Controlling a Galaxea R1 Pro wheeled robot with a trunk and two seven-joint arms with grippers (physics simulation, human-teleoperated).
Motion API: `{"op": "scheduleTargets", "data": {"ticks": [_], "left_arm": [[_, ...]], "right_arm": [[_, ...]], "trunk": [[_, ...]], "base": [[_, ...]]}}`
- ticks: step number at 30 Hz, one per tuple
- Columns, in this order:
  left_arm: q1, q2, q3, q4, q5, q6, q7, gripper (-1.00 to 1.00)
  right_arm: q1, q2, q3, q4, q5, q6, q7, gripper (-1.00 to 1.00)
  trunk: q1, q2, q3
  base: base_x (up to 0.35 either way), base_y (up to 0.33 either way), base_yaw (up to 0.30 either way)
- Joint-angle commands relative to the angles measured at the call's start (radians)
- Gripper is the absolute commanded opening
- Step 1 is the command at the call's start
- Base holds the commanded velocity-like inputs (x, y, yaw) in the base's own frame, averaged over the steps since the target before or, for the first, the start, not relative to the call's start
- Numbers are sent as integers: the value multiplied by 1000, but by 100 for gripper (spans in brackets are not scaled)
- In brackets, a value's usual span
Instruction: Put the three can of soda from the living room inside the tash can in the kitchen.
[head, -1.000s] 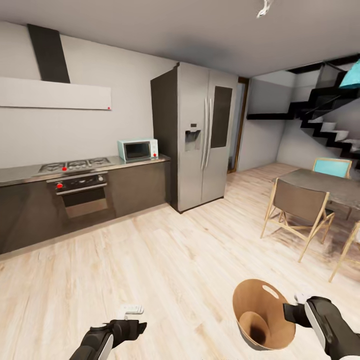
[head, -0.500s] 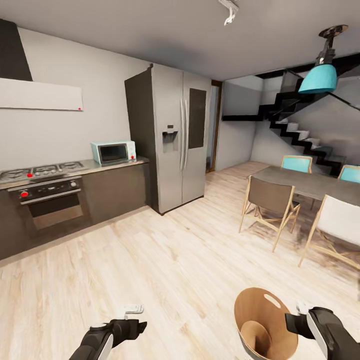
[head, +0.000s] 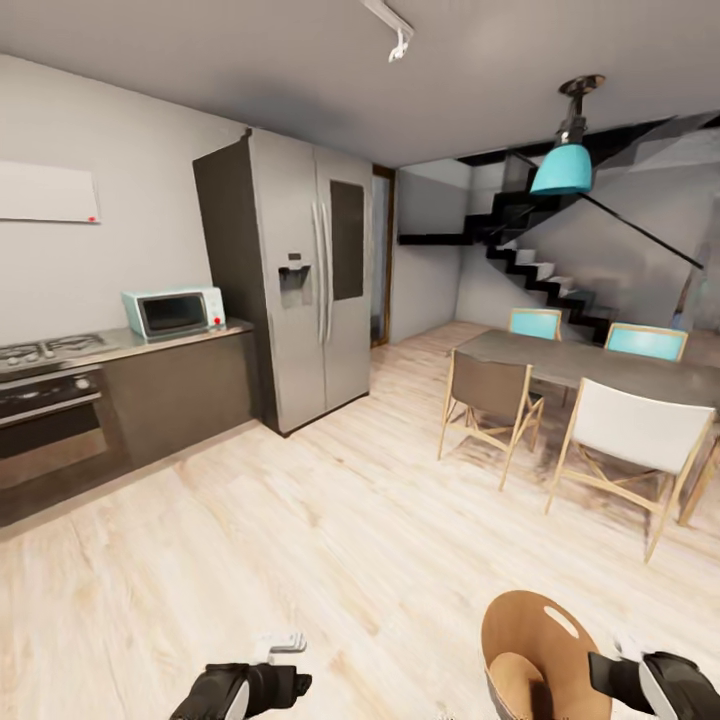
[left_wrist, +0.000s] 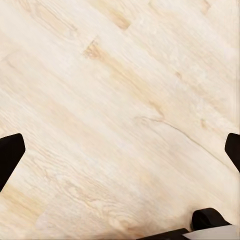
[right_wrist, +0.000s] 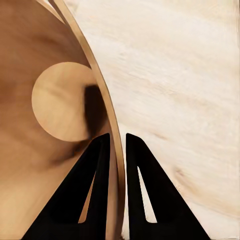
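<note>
The copper-brown trash can (head: 540, 650) hangs low at the right of the head view, tilted with its mouth toward me and its oval handle cutout (head: 560, 622) up. My right gripper (head: 612, 665) is shut on the bin's rim. In the right wrist view its gripper (right_wrist: 118, 145) has one finger on each side of the thin wall (right_wrist: 105, 115), and the bin's round bottom (right_wrist: 62, 102) shows bare. My left gripper (head: 285, 645) hangs open over the wooden floor, with fingertips (left_wrist: 10, 150) far apart and nothing between them. The soda cans are out of view.
The kitchen runs along the left: a counter with a pale green microwave (head: 172, 312), an oven (head: 45, 425) and a tall silver fridge (head: 300, 290). A dining table (head: 600, 365) with chairs (head: 490, 395) stands at the right. Stairs (head: 540, 270) rise behind it.
The head view has swung to the right, so the oven, fridge and table sit further left in the picture. Both grippers hold the same pose, and the bin stays in the right one.
</note>
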Motion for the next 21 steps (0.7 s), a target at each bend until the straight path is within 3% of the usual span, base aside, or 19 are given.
{"op": "scheduleTargets", "data": {"ticks": [1,5,13,18,21], "left_arm": [[-6,-1,0,10,0,0,1,100],[-14,-2,1,24,-1,-29,6,100],[-16,0,1,27,4,-53,7,100],[-17,0,2,27,8,-55,7,100],[-17,0,2,26,9,-55,6,100]], "right_arm": [[0,-2,-16,5,-8,-1,9,-100],[0,-3,-36,34,-8,-5,15,-100],[0,-4,-41,47,-6,-8,15,-100],[39,-4,-42,66,-6,-142,16,-100],[51,-3,-43,74,-7,-171,13,-100]], "trunk": [[0,0,1],[0,0,3],[0,0,6],[0,0,6],[0,0,6]], "base": [[0,0,-284],[0,0,-284],[0,0,-232],[0,0,-34],[0,0,-7]]}}
